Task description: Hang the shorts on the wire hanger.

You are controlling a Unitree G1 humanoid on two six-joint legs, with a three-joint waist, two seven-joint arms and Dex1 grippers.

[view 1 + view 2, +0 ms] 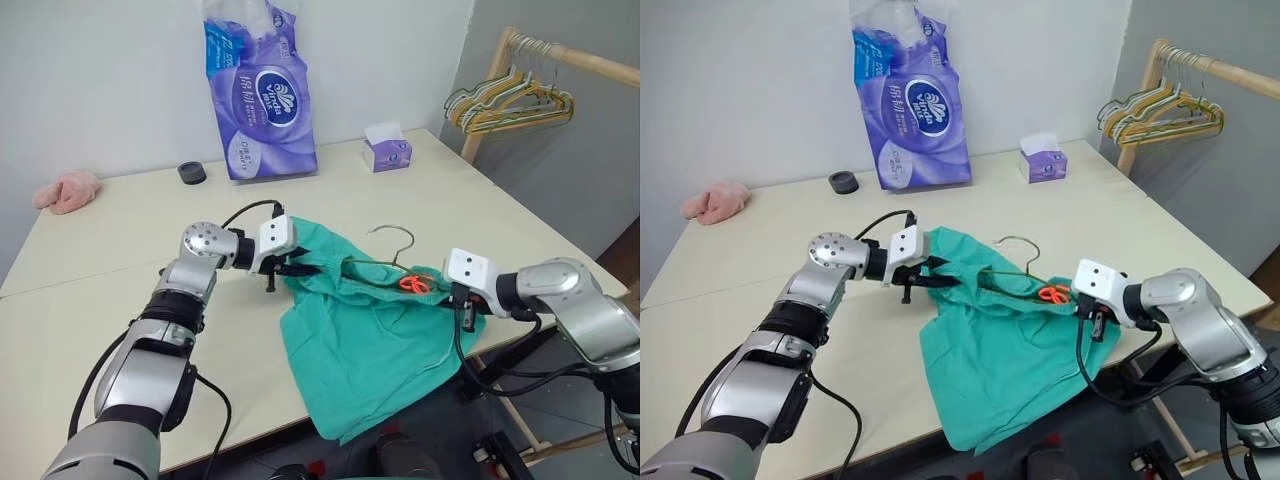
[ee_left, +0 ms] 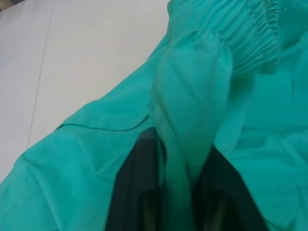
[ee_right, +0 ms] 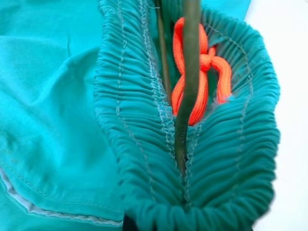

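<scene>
- Left gripper [image 1: 290,268], centre-left in the head view, is pinched closed on a fold of the teal-green soft cloth shorts [image 1: 365,335].
- Right gripper [image 1: 463,305], centre-right, is clamped on the gathered waistband.
- Its wrist view shows the orange drawstring knot [image 3: 199,79] inside the waistband, with wire across it.
- Thin grey wire hanger [image 1: 392,250] sits inside the shorts' waistband at frame centre, hook toward the top.
- Shorts drape over the beige table [image 1: 120,260] edge.

Shorts [image 1: 370,340] soft matt cloth (ribbed waistband), wire hanger [image 1: 396,236] thin smooth metal, table [image 1: 120,220] matt.
</scene>
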